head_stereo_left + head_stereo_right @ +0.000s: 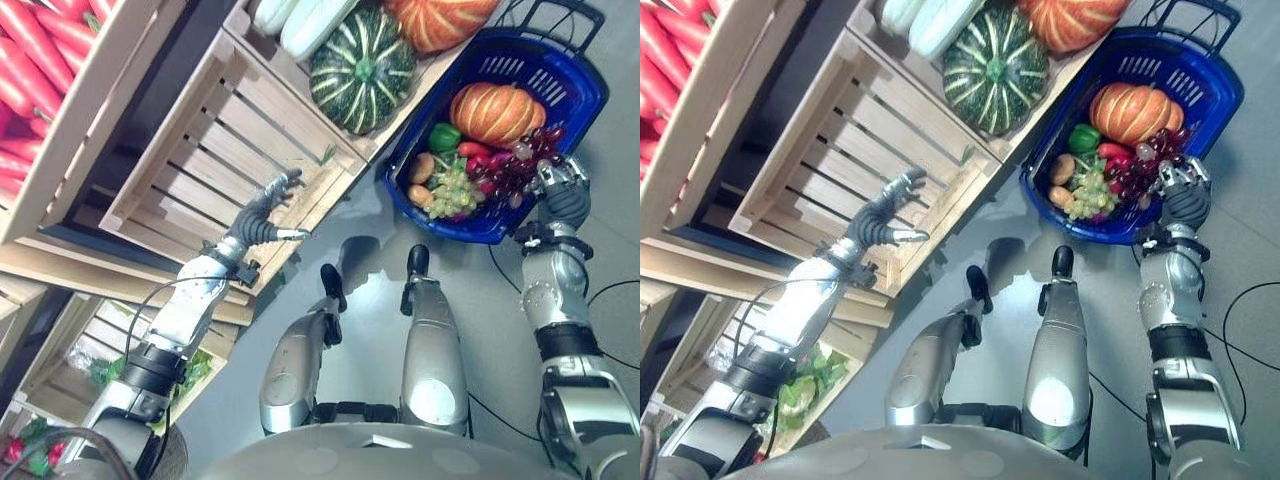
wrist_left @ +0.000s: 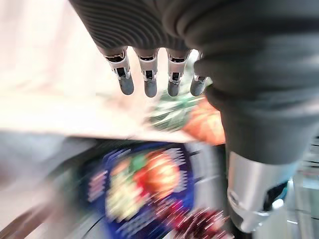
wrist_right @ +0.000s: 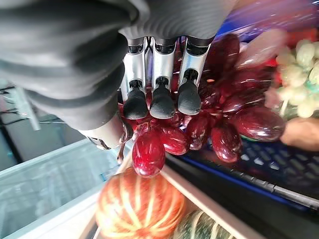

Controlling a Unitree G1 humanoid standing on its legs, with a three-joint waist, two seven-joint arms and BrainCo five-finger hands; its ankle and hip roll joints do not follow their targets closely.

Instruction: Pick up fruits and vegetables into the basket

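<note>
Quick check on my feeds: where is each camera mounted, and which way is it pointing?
Left eye, right eye: head, looking down at crates, basket and both arms.
Left wrist: on the left arm, past the open left robot hand toward the basket.
Right wrist: on the right arm, at the right robot hand curled on red grapes.
Shared: basket, orange pumpkin.

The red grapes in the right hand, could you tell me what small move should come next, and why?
Probably uncurl the fingers and let go. The right hand holds the red grapes over the blue basket's rim, already touching the produce inside, so releasing should drop them in.
</note>
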